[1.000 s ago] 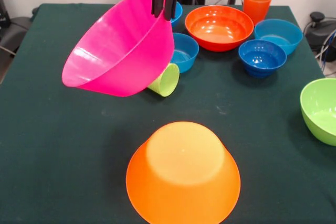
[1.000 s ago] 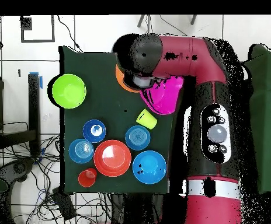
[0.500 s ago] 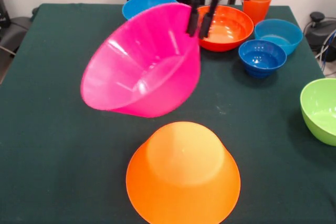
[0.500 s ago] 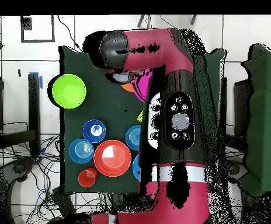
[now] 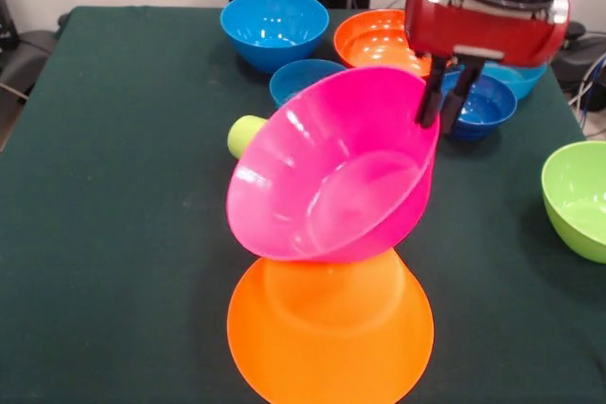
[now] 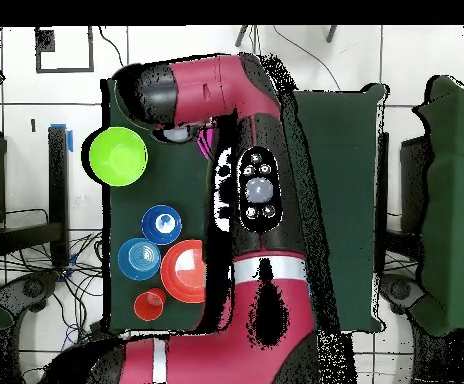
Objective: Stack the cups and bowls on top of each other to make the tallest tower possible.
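- Grip first: in the front view my gripper (image 5: 445, 101) sits upper right of centre, its two dark fingers clamped over the rim of the pink bowl (image 5: 331, 172), one inside the wall and one outside.
- The pink bowl hangs from that pinched rim and spreads down and to the left of the claw, mid-frame, tilted steeply.
- Its mouth points toward the upper left of the frame and toward the camera, so I see into it; its axis runs from lower right up to upper left.
- The upturned light-orange bowl (image 5: 331, 328) sits at bottom centre, flat bottom up; it lies below and left of the claw.
- The pink bowl's lowest edge overlaps that base's top in the front view; I can't tell whether they touch.
- I judge the placement turns on levelling the pink bowl over that base.
- Overhead, the arm (image 6: 256, 200) hides both bowls.
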Motion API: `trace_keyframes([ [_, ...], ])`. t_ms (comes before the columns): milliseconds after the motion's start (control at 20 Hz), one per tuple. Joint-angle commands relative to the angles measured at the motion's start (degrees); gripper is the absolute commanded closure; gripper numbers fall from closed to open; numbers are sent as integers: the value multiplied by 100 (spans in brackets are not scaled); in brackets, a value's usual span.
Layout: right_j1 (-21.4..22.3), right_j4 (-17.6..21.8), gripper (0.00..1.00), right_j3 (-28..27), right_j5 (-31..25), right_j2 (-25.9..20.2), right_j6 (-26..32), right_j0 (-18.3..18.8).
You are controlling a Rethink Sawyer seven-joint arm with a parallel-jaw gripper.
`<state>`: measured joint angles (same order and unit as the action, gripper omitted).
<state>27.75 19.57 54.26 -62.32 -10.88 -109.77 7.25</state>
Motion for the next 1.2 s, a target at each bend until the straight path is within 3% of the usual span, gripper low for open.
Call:
trace_keyframes([
  [50,-630,281,100,-604,207,-30,-269,32],
  [350,-527,260,100,-634,-28,143,-74,95],
  [550,-445,263,100,-445,110,262,-22,121],
  [900,-608,156,100,-770,-83,317,56,96],
  [1200,-878,-16,100,-1057,-66,249,-219,5],
])
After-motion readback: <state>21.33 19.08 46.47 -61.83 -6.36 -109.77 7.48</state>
